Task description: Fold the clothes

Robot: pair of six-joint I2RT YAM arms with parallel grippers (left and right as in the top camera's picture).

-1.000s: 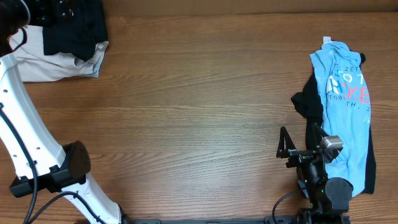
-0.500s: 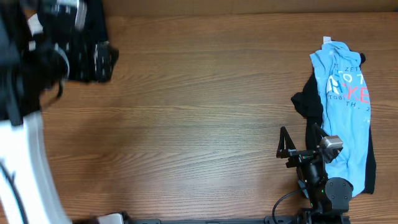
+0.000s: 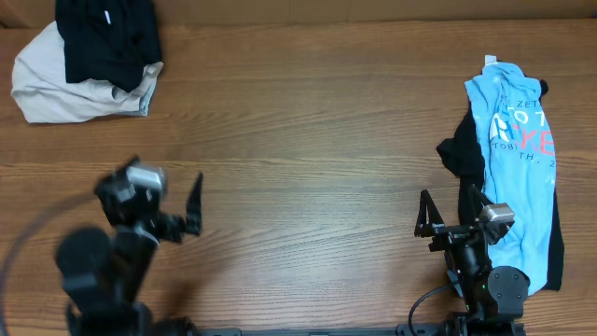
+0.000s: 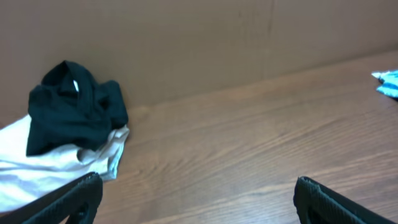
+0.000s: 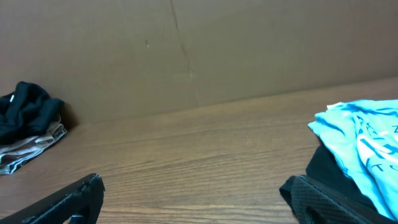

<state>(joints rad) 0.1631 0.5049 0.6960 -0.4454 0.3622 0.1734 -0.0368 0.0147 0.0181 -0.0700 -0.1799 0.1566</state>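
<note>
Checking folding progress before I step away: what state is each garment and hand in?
black garment with neck label: crumpled, on top of the left pile.
beige garment: unfolded, bunched beneath it.
light blue T-shirt: unfolded, rumpled, on top of the right pile.
lower black garment: unfolded, mostly covered by the T-shirt.
left hand: open, empty.
right hand: open, empty.

The light blue T-shirt (image 3: 518, 140), lying just beyond the right gripper (image 3: 450, 210), is showing broken lettering across its folds: white and dark fragments reading roughly "ZET", "TO T", "TOBI" and "TH. 2", plus red "YE". The white neck label (image 3: 107, 17) on the black garment (image 3: 107, 47), well beyond the left gripper (image 3: 154, 198), is showing nothing legible.
</note>
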